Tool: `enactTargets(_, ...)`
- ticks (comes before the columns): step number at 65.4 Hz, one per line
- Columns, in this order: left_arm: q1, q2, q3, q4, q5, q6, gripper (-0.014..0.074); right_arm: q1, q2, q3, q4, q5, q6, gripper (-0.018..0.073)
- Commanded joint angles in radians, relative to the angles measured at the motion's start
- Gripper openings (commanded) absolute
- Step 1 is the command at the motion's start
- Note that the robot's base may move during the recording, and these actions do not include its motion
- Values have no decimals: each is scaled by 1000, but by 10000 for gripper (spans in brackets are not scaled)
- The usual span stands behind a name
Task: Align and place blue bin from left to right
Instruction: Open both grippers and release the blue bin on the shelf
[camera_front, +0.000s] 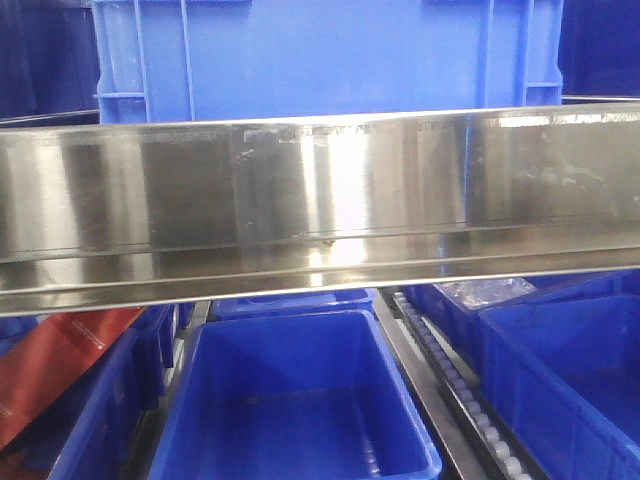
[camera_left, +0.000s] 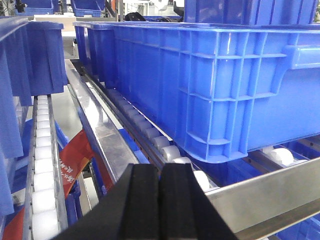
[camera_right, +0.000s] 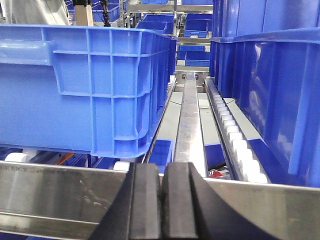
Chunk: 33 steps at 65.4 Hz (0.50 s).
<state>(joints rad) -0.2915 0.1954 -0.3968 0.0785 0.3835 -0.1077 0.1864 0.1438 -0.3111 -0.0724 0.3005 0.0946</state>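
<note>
Both grippers, left and right, closed and empty, short of the blue bin; pre-contact, next: reach its corners.

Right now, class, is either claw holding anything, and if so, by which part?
Nothing is held. The left claw and the right claw are both shut with nothing between their fingers, each apart from the blue bin.
</note>
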Motion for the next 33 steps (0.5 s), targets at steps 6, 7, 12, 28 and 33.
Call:
enactTargets(6,25,-4,15,-112,-37,-7,-111,-5,-5,1,-12,-31,-9,-69)
enactTargets(7,39,-4,18,-139,-42,-7,-111,-5,-5,1,-12,-31,-9,-69)
enactTargets(12,93,-24,46,-138,-74,5,-111,-5,-5,1,-12,-31,-9,-69)
enactTargets(28,240,-170,252,-110,-175,108,-111,-5,-5,1,-12,-33,-9,-69)
enactTargets(33,267,-195,326,-110,-191,108,-111,-5,-5,1,-12,-33,-9,-69)
